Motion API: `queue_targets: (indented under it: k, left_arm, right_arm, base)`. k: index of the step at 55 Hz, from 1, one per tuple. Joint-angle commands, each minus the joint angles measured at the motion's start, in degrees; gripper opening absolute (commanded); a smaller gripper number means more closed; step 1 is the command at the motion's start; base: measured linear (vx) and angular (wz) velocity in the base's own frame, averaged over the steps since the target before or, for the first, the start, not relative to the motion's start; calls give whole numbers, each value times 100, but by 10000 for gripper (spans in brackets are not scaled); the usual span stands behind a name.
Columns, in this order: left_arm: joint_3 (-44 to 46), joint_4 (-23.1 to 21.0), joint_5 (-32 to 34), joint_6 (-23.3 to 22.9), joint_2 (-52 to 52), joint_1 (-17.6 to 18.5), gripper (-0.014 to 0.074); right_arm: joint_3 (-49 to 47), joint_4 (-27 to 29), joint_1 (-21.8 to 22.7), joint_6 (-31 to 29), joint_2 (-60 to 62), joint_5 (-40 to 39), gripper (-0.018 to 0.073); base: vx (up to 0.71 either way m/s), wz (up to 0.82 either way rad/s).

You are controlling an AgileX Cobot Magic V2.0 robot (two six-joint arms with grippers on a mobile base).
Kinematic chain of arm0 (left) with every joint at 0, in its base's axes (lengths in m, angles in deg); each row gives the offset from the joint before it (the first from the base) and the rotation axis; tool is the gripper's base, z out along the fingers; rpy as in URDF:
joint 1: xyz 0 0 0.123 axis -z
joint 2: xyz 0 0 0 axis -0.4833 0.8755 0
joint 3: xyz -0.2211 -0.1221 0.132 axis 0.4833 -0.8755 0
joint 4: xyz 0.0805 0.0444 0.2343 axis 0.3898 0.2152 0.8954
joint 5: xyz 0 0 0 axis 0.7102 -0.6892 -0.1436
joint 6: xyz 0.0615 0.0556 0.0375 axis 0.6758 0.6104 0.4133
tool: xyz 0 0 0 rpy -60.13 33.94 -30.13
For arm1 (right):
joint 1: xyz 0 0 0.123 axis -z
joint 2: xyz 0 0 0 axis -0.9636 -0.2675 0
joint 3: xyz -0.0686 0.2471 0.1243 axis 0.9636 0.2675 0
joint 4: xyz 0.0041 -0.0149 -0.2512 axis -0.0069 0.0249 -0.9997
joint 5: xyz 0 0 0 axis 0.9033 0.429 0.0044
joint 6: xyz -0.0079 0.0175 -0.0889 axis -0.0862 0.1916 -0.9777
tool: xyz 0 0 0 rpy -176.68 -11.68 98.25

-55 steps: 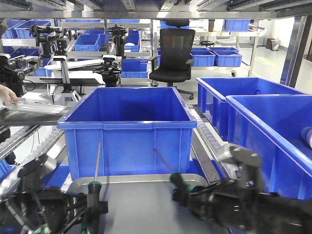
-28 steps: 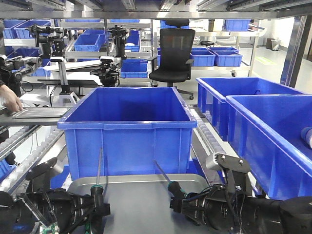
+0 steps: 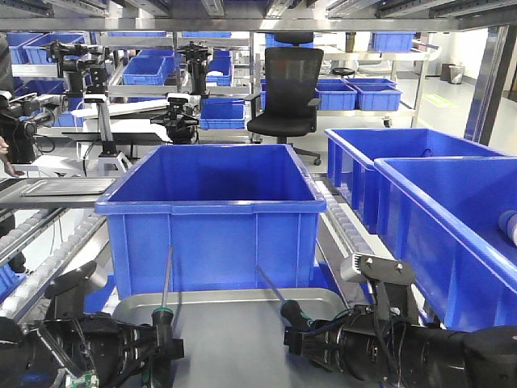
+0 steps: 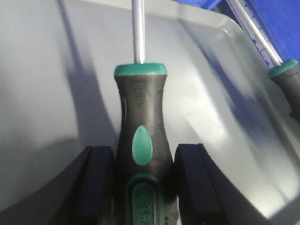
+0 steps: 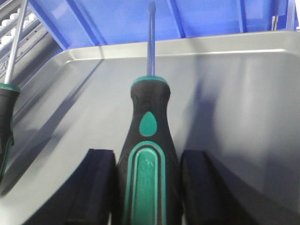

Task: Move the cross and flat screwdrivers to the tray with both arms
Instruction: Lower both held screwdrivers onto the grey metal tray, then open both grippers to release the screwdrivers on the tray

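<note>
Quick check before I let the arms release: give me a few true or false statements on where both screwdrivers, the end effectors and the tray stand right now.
1. The left end effector holds a screwdriver by its handle. True.
2. The right end effector is empty. False: it grips the second screwdriver by its handle.
3. Both screwdrivers are held over the grey tray. True.
4. Both screwdrivers already lie flat on the tray. False: each is still clamped, its shaft pointing up and forward.
5. The tray sits inside the blue bin. False: it lies in front of the bin.
</note>
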Motion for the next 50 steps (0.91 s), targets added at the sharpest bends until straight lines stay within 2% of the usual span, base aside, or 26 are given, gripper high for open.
queue_targets:
  k: [1, 7, 13, 23, 30, 35, 40, 47, 48, 50]
  left_arm:
    - [208, -240, -7, 22, -189, 27, 424]
    - [208, -240, -12, 22, -189, 27, 488]
    - [208, -240, -25, 22, -189, 27, 518]
    - [208, -214, -189, 23, -280, 16, 516]
    - [208, -119, -431, 259, -535, 16, 482]
    - [208, -43, -623, 523, -859, 16, 404]
    - [208, 224, -772, 625, -1336, 16, 252]
    - [199, 1065, -918, 684, -2068, 16, -12]
    - [201, 1237, -933, 658, -2199, 16, -9]
    - [201, 1616, -978, 540, -2455, 16, -8]
  right_arm:
    - [-214, 113, -4, -104, 183, 54, 463]
    - [-214, 113, -4, -104, 183, 39, 520]
    - [-214, 113, -4, -109, 183, 39, 526]
    - [-214, 71, -4, -204, 275, 86, 523]
    - [-214, 71, -4, -418, 693, 159, 492]
    - [-214, -44, -4, -469, 1133, 141, 425]
    - [-206, -285, -4, -469, 1634, 147, 295]
    - [-189, -978, -4, -356, 2403, 247, 15]
    - [-189, -1107, -4, -318, 2523, 261, -15]
    - [-189, -1400, -4, -228, 2751, 297, -14]
  base:
    - [0, 0]
    - [0, 0]
    - [0, 0]
    - [0, 0]
    - [0, 0]
    - [0, 0]
    - [0, 0]
    - [0, 0]
    - [0, 0]
    - [0, 0]
